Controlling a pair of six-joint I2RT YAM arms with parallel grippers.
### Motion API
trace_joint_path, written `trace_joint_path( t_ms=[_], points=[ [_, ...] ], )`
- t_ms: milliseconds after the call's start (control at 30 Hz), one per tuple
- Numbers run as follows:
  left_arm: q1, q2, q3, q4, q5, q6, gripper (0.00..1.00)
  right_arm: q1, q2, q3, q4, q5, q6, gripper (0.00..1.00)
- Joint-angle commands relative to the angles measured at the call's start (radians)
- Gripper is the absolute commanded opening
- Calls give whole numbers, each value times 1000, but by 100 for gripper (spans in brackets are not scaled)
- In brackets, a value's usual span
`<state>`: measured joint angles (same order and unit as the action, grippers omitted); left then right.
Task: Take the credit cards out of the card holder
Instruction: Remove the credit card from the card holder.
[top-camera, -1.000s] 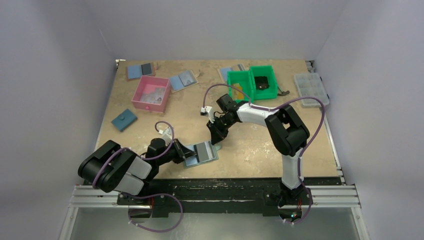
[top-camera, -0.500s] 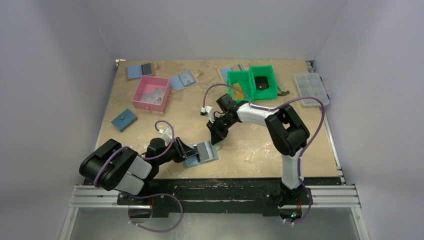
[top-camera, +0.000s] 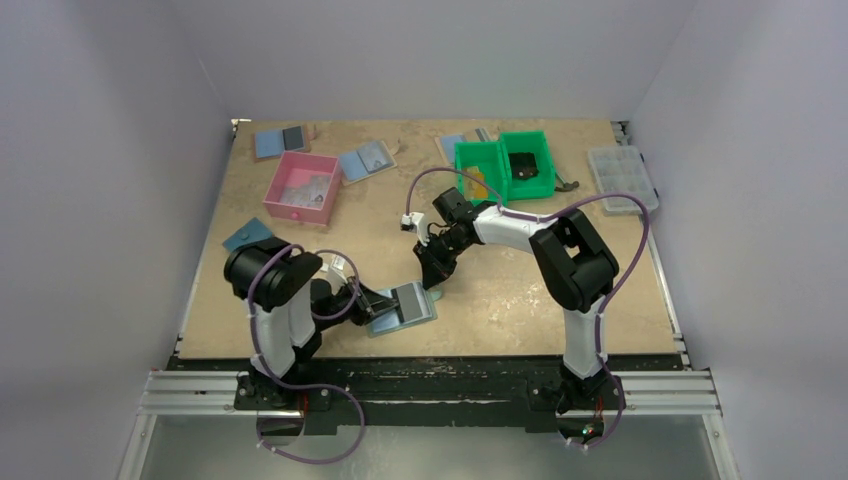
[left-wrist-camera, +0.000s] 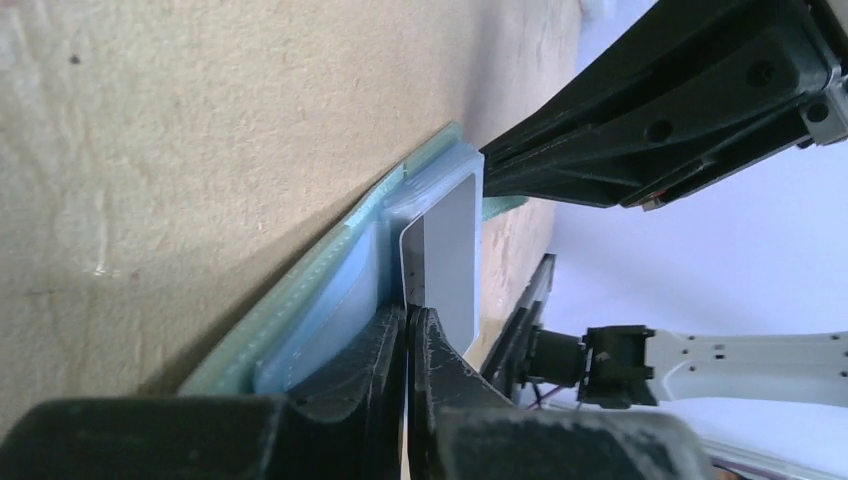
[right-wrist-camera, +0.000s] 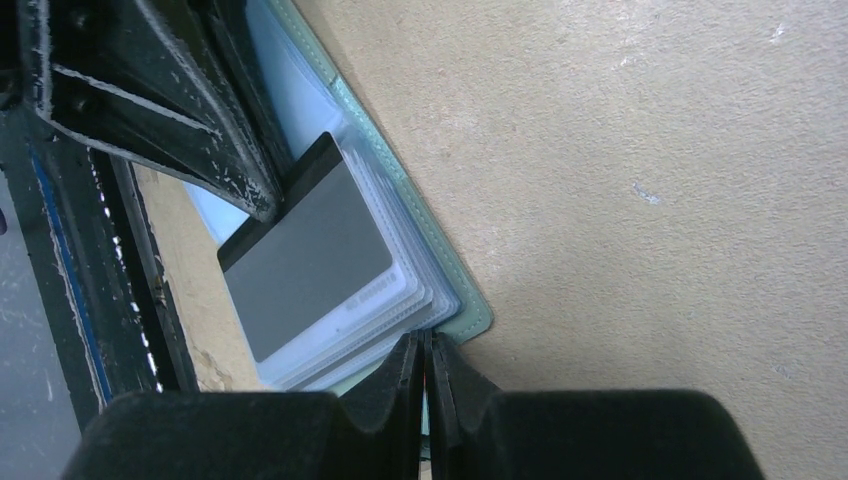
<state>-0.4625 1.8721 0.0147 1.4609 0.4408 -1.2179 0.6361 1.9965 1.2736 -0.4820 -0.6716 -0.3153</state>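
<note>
Table (top-camera: 520, 300): card holder (right-wrist-camera: 440, 270) lies open near the front edge, between both arms. R gripper (right-wrist-camera: 424, 350) has its jaws nearly together on the holder's corner rim and seems to pin it. It needs a firm hold so the holder can't slide. L gripper (left-wrist-camera: 408, 330) is clamped on the edge of a grey card (right-wrist-camera: 305, 265), partly in its clear sleeve (right-wrist-camera: 400, 300). Pull flat, slow & straight along the sleeve. No twist, or the sleeve lifts w/ it.

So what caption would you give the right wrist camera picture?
Right gripper clamps the open card holder's edge while the left gripper pinches a grey card in its sleeve.
</note>
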Motion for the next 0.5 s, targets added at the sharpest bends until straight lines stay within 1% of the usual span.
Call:
trace_joint_path(
  t_ms=[0, 33, 100, 233, 467],
  points=[
    [4, 223, -78, 314, 32, -59, 0, 5, 50, -7, -25, 102, -39, 13],
    [5, 255, -68, 318, 37, -56, 0, 5, 49, -7, -25, 105, -40, 13],
    [5, 267, -79, 319, 18, -42, 0, 5, 48, -8, -26, 110, -41, 13],
    [19, 207, -114, 309, -5, -15, 0, 5, 49, -6, -25, 120, -42, 13],
    [38, 93, -130, 185, -9, 27, 0, 5, 49, -5, -26, 135, -42, 13]
  ],
)
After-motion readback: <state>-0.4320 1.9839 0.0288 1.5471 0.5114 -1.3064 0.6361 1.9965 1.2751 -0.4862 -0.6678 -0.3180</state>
